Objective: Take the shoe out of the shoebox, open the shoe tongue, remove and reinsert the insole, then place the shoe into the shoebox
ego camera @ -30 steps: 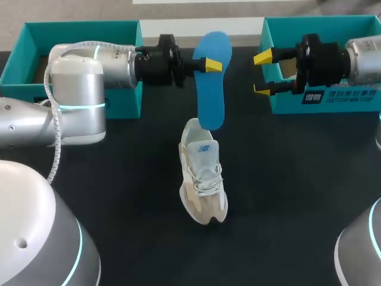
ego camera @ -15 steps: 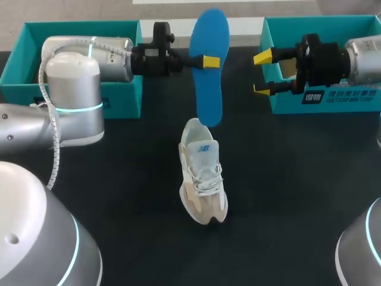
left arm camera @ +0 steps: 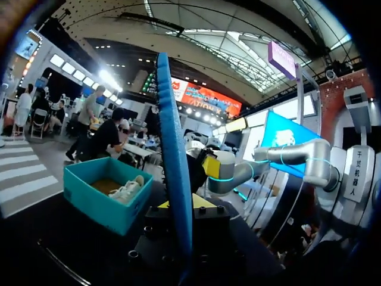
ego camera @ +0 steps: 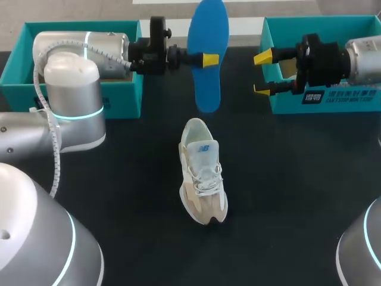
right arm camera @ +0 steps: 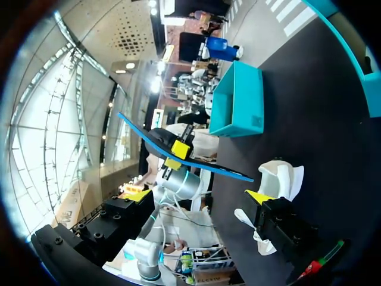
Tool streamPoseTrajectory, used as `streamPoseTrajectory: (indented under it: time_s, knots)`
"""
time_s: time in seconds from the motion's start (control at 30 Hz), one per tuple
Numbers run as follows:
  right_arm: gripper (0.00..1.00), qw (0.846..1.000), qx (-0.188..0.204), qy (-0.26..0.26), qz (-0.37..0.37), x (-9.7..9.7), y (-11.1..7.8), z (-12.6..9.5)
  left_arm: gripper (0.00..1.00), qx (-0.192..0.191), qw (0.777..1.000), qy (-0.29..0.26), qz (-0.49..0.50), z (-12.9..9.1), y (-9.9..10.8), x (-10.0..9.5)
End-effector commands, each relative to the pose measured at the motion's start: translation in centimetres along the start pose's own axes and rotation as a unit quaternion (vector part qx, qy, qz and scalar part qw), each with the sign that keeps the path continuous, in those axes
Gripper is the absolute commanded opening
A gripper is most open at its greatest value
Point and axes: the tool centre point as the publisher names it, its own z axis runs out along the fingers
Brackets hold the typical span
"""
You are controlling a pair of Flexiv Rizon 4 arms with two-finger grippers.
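Across the dark counter (ego camera: 286, 179) the two teal shoeboxes, left shoebox (ego camera: 77, 25) and right shoebox (ego camera: 333, 102), sit at the far corners. My left arm (ego camera: 71, 89) has swung up in front of the left one over the last second. That lift carried the blue insole (ego camera: 206, 65) off the shoe (ego camera: 201, 173). A second ago its lower end overlapped the heel opening; now it hangs clear, beyond the heel. I judge the removal step done, with reinsertion next. My right arm has not moved, parked in front of the right shoebox. The shoe lies alone mid-counter, well apart from both boxes, a cream and beige trainer with white laces, toe toward me and heel opening facing the far side. The insole is a thin, flat foam sole, held roughly upright and edge-on to the left wrist camera. The left pincer (ego camera: 209, 59) is clamped on it, a yellow tip on each face. The right pincer (ego camera: 262, 74) stands wide apart and holds nothing.
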Motion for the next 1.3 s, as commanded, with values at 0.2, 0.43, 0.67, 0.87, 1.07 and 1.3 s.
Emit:
streamPoseTrajectory:
  time_s: [0.2,0.43,0.67,0.87,1.07,1.3]
  knots:
    - [1.00,1.000,0.000,-0.002,0.000,0.0,0.0,0.2,0.00,0.015,0.948,-0.066,0.310,0.0,0.4,0.6]
    - [1.00,1.000,0.000,-0.002,0.000,0.0,0.0,0.2,0.00,0.034,0.867,-0.053,0.494,-0.3,0.6,-0.6]
    - [1.00,1.000,0.000,-0.002,0.000,0.0,0.0,0.2,0.00,0.017,0.746,-0.044,0.664,-0.4,0.9,-1.5]
    - [1.00,1.000,0.000,-0.002,0.000,0.0,0.0,0.2,0.00,-0.008,0.563,-0.016,0.826,-0.5,1.4,-1.4]
    - [1.00,1.000,0.000,-0.002,0.000,0.0,0.0,0.2,0.00,-0.009,0.590,-0.044,0.806,-0.6,1.4,-1.4]
    - [1.00,1.000,0.000,-0.002,0.000,0.0,0.0,0.2,0.00,-0.009,0.590,-0.044,0.806,-0.6,1.4,-1.4]
